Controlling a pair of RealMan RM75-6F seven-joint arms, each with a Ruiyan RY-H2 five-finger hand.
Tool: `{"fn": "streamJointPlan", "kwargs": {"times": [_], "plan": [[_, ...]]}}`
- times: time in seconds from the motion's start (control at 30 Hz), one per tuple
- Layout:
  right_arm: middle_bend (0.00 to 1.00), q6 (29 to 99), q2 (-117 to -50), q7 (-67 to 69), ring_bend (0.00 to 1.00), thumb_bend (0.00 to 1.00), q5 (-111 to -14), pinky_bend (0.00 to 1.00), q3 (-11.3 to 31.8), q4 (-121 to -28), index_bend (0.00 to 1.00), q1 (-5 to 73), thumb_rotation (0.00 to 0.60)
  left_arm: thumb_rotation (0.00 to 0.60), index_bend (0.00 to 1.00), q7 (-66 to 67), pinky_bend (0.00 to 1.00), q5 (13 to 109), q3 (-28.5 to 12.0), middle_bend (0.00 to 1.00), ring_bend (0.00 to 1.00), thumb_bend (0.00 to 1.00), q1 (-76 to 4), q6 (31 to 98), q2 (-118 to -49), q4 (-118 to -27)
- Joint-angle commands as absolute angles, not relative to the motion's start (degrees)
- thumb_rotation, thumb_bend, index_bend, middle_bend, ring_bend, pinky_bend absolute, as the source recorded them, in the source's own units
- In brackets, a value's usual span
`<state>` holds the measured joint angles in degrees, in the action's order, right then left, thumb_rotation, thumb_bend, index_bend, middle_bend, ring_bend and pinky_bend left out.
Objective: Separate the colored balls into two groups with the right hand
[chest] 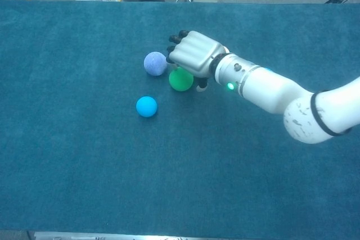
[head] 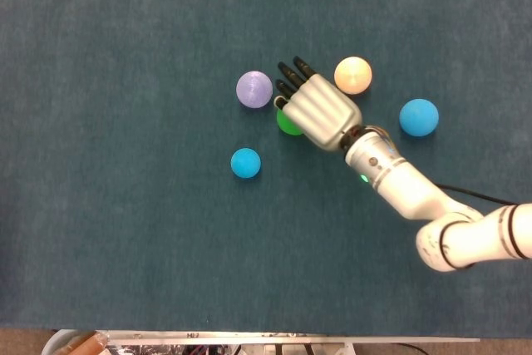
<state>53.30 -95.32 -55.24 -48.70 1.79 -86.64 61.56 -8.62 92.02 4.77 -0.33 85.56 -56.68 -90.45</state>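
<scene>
Filling most of both views, the teal carpeted surface carries five balls clustered around the centre of the frame. The right arm enters from the lower right and reaches up-left. The right hand sits palm-down over the green ball, its dark fingers extended forward and lying close together; in the chest view the green ball shows just under the palm edge. The hand does not grip the ball but only sits over or against it.

The lilac ball lies just left of the fingertips. The cream ball lies just right of the hand, the larger blue ball further right. The small blue ball lies below left, apart.

Judgement: the sorting step is under way on the green ball. The next move calls for sweeping it clear to one side without disturbing the lilac neighbour.

The left hand is not seen.
</scene>
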Motion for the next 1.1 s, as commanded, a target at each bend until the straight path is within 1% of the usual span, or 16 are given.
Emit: {"fn": "streamJointPlan", "kwargs": {"times": [0.03,0.13,0.23,0.37,0.53,0.73,1.1], "plan": [[0.21,54.9,-92.6,-54.9,0.05,0.06,-50.3,0.11,0.0,-89.4,0.35,60.0,0.6,0.6,0.32,-8.8,0.2,92.1,4.8,0.22,0.21,0.44,-0.3,85.5,-56.7,-90.3],[0.21,57.7,-87.7,-54.2,0.05,0.06,-53.1,0.11,-2.4,-94.4,0.35,57.6,0.6,0.6,0.32,-9.0,0.2,92.2,4.8,0.21,0.21,0.44,-0.3,85.6,-56.8,-90.0],[0.21,60.0,-83.4,-52.3,0.05,0.06,-56.3,0.11,-3.6,-98.3,0.35,55.5,0.6,0.6,0.32,-9.1,0.2,92.1,4.8,0.21,0.21,0.44,-0.4,85.5,-56.8,-89.9],[0.21,61.0,-81.5,-49.7,0.05,0.05,-58.5,0.11,-2.7,-99.6,0.35,54.4,0.6,0.6,0.32,-8.7,0.2,92.4,4.7,0.21,0.21,0.44,-0.6,85.3,-57.0,-90.1],[0.21,59.1,-83.9,-49.8,0.05,0.05,-58.1,0.11,-1.0,-97.3,0.35,55.2,0.6,0.6,0.32,-8.0,0.2,93.1,4.9,0.21,0.21,0.44,-0.6,85.5,-56.8,-91.0],[0.21,56.4,-89.1,-52.7,0.05,0.05,-55.4,0.11,0.4,-91.9,0.35,56.9,0.6,0.6,0.32,-7.6,0.2,92.4,5.1,0.21,0.21,0.44,0.2,86.3,-56.2,-91.5],[0.21,55.0,-94.9,-56.6,0.05,0.05,-53.5,0.11,1.3,-86.6,0.35,58.9,0.6,0.6,0.32,-7.8,0.2,92.6,5.1,0.21,0.21,0.44,0.4,86.5,-56.2,-91.5]]}}
